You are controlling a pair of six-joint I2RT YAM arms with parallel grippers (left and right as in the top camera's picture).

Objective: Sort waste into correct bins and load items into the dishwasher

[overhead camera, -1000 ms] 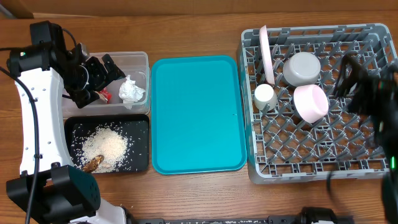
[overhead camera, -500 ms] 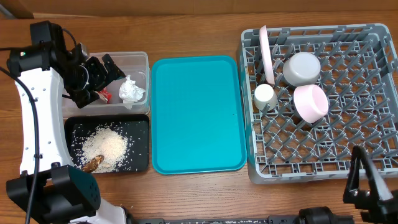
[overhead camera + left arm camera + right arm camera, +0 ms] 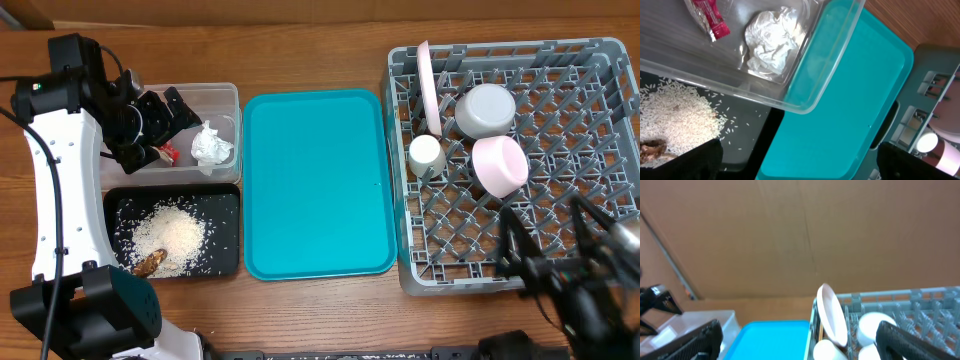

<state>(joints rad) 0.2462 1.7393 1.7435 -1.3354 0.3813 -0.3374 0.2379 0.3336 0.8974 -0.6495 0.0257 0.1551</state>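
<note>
Four dishes (image 3: 487,110) racked beyond right claw (image 3: 800,347); wrapper (image 3: 710,17), napkin (image 3: 771,42) binned under left claw (image 3: 812,162); both claws spread, empty; right one still moving.

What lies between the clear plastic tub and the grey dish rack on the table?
The flat teal serving tray lies between the clear tub and the dish rack, with nothing on it. The overhead view shows this most plainly.

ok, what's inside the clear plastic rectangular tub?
A crumpled white paper napkin and a crinkled red snack wrapper lie in the clear plastic tub. From overhead the left gripper covers the tub's left part, so anything under it is unseen.
</note>
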